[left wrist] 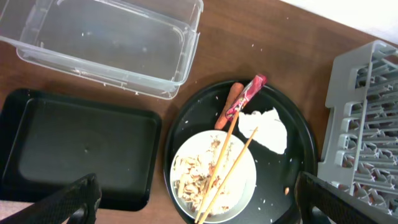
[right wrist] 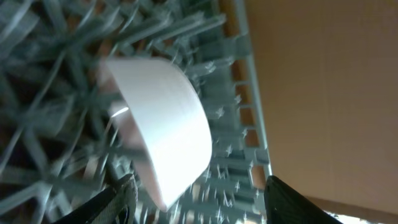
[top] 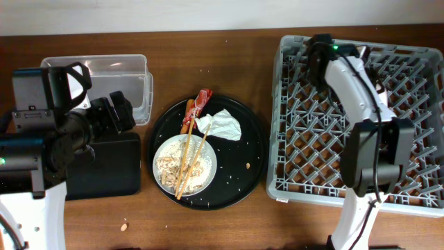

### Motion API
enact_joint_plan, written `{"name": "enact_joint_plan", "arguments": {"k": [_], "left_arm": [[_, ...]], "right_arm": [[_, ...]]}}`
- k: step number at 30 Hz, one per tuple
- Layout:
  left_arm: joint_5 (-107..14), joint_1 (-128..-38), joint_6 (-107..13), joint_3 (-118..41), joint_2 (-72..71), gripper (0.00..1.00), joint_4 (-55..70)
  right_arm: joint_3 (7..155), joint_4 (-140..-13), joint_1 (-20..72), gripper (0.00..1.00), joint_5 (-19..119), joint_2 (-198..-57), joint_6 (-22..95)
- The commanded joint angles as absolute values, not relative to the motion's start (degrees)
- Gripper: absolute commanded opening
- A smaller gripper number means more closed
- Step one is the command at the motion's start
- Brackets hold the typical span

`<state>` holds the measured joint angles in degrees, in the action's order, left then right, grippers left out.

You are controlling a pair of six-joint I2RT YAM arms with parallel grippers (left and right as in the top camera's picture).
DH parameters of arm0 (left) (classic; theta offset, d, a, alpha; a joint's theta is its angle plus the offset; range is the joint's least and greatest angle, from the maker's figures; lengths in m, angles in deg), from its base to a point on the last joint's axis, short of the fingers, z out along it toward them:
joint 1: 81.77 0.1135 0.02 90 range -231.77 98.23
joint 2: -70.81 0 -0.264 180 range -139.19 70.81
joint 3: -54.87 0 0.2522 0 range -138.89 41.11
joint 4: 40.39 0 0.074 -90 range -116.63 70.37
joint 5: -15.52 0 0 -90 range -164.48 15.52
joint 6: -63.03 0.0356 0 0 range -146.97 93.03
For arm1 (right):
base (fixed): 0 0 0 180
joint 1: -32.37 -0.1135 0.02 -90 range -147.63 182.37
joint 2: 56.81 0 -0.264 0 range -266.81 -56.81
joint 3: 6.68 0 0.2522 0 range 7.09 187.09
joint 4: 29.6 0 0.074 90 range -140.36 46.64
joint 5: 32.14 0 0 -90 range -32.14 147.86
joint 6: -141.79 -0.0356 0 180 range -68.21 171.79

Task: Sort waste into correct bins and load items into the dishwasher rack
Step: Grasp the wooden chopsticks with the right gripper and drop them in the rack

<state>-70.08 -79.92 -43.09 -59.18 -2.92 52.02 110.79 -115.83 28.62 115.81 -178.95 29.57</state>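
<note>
A pale plate (top: 166, 182) with rice-like scraps (left wrist: 193, 177) and wooden chopsticks (top: 189, 163) across it sits on a round black tray (top: 253, 156). Behind it lie a red wrapper (top: 202, 102), an orange sausage piece (top: 188, 115) and a crumpled white napkin (top: 220, 126). My left gripper (left wrist: 199, 208) is open and empty, high up to the left of the plate. My right gripper (right wrist: 208, 199) is open over the far left corner of the grey rack (top: 416, 139). A white bowl (right wrist: 165, 124) lies tilted on the pegs just ahead of its fingers. The blue cup is out of view.
A clear tub (top: 104, 69) stands at the back left, with a shallow black rectangular tray (top: 104, 173) in front of it under my left arm. A small orange crumb (top: 248, 166) lies on the round tray and another (top: 124, 226) on the table.
</note>
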Motion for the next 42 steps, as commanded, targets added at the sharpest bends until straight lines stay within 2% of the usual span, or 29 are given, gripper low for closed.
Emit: {"name": "enact_joint_plan", "arguments": {"k": [1, 5, 8, 11, 13, 16, 20, 21, 23, 24, 25, 26, 27, 31, 35, 39, 40, 41, 42], "left_arm": [[-70.5, -79.7, -43.7, -59.3, -3.0, 0.99, 51.9], [-70.5, -79.7, -43.7, -59.3, -3.0, 0.99, 51.9], [-70.5, -79.7, -43.7, -59.3, -3.0, 0.99, 51.9], [-70.5, -79.7, -43.7, -59.3, -3.0, 0.99, 51.9], [-69.4, -79.7, -43.7, -59.3, -3.0, 0.99, 51.9], [-69.4, -79.7, -43.7, -59.3, -3.0, 0.99, 51.7], [-69.4, -79.7, -43.7, -59.3, -3.1, 0.99, 51.5], [-69.4, -79.7, -43.7, -59.3, -3.1, 0.99, 51.8], [-69.4, -79.7, -43.7, -59.3, -3.1, 0.99, 51.9], [-69.4, -79.7, -43.7, -59.3, -3.1, 0.99, 51.9], [-69.4, -79.7, -43.7, -59.3, -3.1, 0.99, 51.9], [-69.4, -79.7, -43.7, -59.3, -3.1, 0.99, 51.9], [-69.4, -79.7, -43.7, -59.3, -3.2, 0.99, 51.9], [-69.4, -79.7, -43.7, -59.3, -3.2, 0.99, 51.9], [-69.4, -79.7, -43.7, -59.3, -3.2, 0.99, 51.9], [-69.4, -79.7, -43.7, -59.3, -3.2, 0.99, 51.9], [-69.4, -79.7, -43.7, -59.3, -3.2, 0.99, 51.9], [-69.4, -79.7, -43.7, -59.3, -3.2, 0.99, 52.0], [-69.4, -79.7, -43.7, -59.3, -3.2, 0.99, 52.1]], "right_arm": [[113.8, -122.3, 25.8, 0.70, 107.2, -177.6, 25.1], [124.0, -130.5, 22.1, 0.75, 89.0, -169.2, 28.0], [128.2, -130.3, 18.8, 0.75, 57.5, -155.8, 37.0], [128.2, -131.0, 15.0, 0.75, 58.2, -144.5, 40.9], [127.9, -133.6, 10.3, 0.77, 67.8, -133.3, 41.5], [123.3, -136.4, 9.5, 0.79, 69.1, -122.3, 41.4], [100.0, -132.4, 9.5, 0.82, 69.1, -104.8, 38.6], [93.9, -129.2, 9.5, 0.85, 68.4, -101.1, 37.5], [91.3, -125.0, 9.5, 0.93, 67.6, -99.4, 37.6], [91.2, -123.5, 9.5, 0.99, 67.5, -99.6, 37.6], [91.2, -121.0, 9.5, 0.96, 65.3, -100.2, 37.6], [91.2, -117.4, 9.5, 0.83, 59.2, -102.4, 37.5], [91.1, -115.3, 9.5, 0.79, 55.2, -105.0, 36.7], [90.9, -108.7, 7.0, 0.71, 44.4, -129.9, 28.6], [90.9, -96.9, -3.0, 0.69, 42.6, -154.0, 15.8], [90.9, -85.4, -6.7, 0.45, 38.6, -165.9, 13.1], [90.9, -84.6, -7.3, 0.45, 38.8, -167.3, 10.3], [90.9, -83.7, -7.8, 0.38, 39.4, -168.6, 8.0], [90.9, -82.6, -8.1, 0.37, 40.3, -170.0, 6.4]]}}
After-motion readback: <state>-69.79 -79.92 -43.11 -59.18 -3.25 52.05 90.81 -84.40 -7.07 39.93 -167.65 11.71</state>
